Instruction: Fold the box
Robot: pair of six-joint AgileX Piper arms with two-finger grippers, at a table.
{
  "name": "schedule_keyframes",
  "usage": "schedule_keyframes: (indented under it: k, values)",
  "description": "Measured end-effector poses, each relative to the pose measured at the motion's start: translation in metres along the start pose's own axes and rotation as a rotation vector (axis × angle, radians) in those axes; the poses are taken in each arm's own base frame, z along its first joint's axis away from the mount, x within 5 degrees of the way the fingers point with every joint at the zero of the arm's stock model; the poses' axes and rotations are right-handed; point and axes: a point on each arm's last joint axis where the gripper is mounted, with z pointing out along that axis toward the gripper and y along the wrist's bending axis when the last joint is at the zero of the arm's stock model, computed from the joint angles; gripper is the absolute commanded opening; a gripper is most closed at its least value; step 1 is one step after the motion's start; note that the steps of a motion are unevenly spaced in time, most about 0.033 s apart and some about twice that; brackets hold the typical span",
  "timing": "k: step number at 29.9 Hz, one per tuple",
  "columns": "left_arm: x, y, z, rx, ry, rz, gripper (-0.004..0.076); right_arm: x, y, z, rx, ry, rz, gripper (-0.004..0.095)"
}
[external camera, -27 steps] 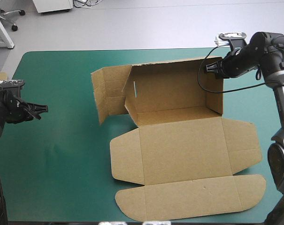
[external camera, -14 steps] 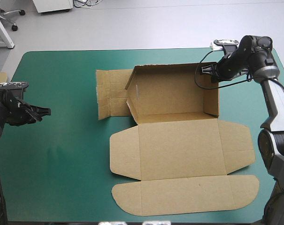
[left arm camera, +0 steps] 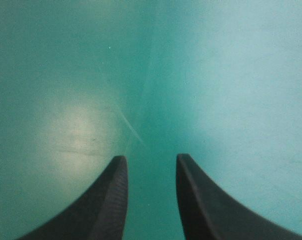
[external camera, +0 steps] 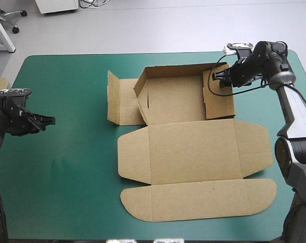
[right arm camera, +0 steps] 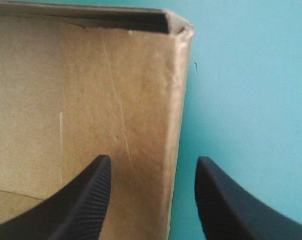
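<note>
Item: brown box (external camera: 193, 152), table centre; tray toward 1 o'clock, lid flat toward 6.
Right gripper (right arm camera: 153, 159): released, straddling the right wall (right arm camera: 141, 100) at the tray's 2 o'clock corner.
Advice: clamp squarely, then fold the wall inward along its crease.
Left gripper (left arm camera: 151, 156): released, at 9 o'clock over the bare teal-green cover (external camera: 67, 167).

Nothing readable shows: the box (external camera: 193, 152) bears no legible text, label or number.

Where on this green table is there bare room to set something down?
Widest: the teal-green cover between the left gripper and the box, down to the near-left corner. Also the far-left corner. Crowded: the right half, where the box's flat panels spread almost to the near edge and the open right gripper straddles its wall.
</note>
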Motion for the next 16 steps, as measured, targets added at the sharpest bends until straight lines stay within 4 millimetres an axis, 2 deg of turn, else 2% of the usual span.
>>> schedule_keyframes:
  k: [7,10,14,16]
  values:
    - [-0.001,0.0,0.0,0.0,-0.006,0.0,0.0236,-0.002,0.0,-0.001,0.004,-0.028,-0.023,0.0563]
    - [-0.001,0.0,0.0,-0.001,-0.008,0.0,0.0236,-0.003,0.002,-0.012,0.004,-0.041,-0.034,0.0562]
    - [-0.001,0.0,0.0,-0.001,-0.014,0.0,0.0236,-0.003,0.012,-0.058,0.008,-0.126,-0.068,0.0551]
    - [-0.001,0.0,0.0,-0.001,-0.016,0.0,0.0236,-0.001,0.019,-0.09,0.011,-0.183,-0.085,0.0518]
